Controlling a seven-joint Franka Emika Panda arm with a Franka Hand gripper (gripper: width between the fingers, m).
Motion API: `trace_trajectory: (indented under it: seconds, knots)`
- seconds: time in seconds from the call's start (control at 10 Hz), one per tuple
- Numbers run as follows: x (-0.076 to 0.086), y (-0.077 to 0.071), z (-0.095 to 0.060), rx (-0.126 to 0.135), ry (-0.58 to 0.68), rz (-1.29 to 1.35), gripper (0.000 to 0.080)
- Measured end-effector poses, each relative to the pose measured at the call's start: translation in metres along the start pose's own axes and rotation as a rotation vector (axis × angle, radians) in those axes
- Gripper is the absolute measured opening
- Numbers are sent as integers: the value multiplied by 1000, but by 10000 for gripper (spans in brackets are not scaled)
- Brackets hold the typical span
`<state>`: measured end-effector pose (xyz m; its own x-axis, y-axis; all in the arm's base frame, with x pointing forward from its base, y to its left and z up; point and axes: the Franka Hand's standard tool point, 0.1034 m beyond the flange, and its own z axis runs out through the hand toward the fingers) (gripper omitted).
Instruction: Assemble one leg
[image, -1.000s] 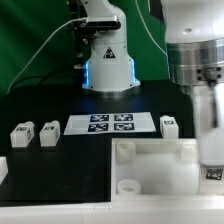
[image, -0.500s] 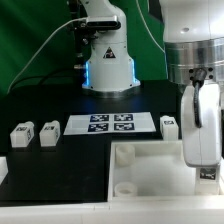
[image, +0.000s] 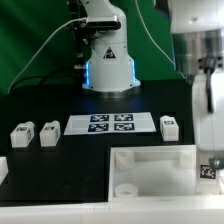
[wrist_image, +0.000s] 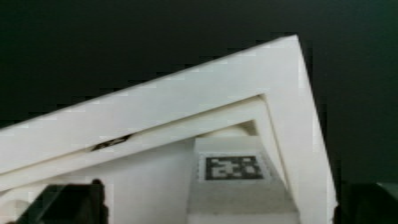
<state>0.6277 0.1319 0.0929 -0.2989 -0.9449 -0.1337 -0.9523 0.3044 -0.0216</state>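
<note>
One leg (image: 208, 172), a small white post with a tag on its face, stands at the corner of the large white tray-like part (image: 150, 165) on the exterior view's right. My gripper (image: 209, 158) hangs straight over it. In the wrist view the leg (wrist_image: 231, 172) sits between my two dark fingers (wrist_image: 71, 203), with a gap on each side, so the gripper (wrist_image: 228, 208) is open and not touching it. Three more legs stand on the black table: two on the exterior view's left (image: 22, 134) (image: 49, 132) and one beside the marker board (image: 169, 126).
The marker board (image: 110, 123) lies flat at the middle of the table, in front of the arm's base (image: 108, 65). The tray-like part's raised rim (wrist_image: 196, 85) forms a corner right around the leg. A green curtain closes off the back.
The arm has stayed at about the same height over the last second. The tagged leg at the tray's corner has stayed in place.
</note>
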Motion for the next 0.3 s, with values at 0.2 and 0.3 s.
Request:
trace_trajectory:
  seconds: [0.2,0.3]
  knots:
    - [-1,0,0,-1,0,-5,649]
    - [-1,1,1,-2,1,-6,649]
